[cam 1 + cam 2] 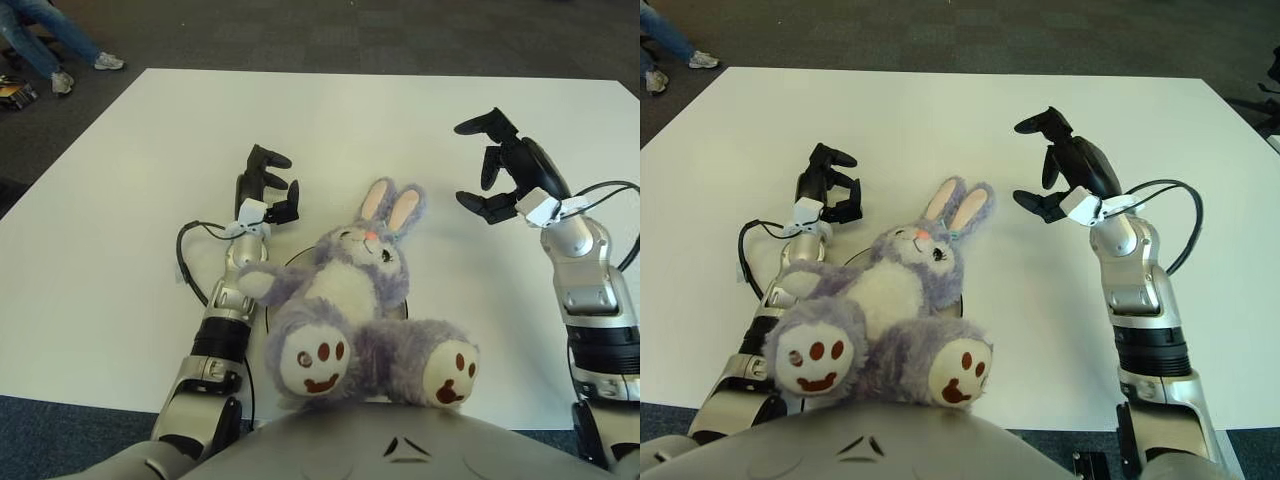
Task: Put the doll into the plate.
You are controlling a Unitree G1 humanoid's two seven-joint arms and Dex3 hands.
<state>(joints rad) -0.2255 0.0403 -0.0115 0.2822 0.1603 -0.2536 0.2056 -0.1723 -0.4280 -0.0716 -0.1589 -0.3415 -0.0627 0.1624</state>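
A purple and white plush bunny doll [350,300] sits on the near middle of the white table, lying back over a plate [402,306] of which only a thin dark rim shows beside its body. My left hand [268,188] is just left of the doll's head, fingers spread and holding nothing; the doll's arm lies against my left forearm. My right hand [503,165] is raised to the right of the doll's ears, well apart from it, fingers spread and empty.
The white table [120,200] reaches far back and to both sides. A black cable [186,250] loops beside my left forearm. Beyond the far left corner, a person's legs [50,40] stand on the dark carpet.
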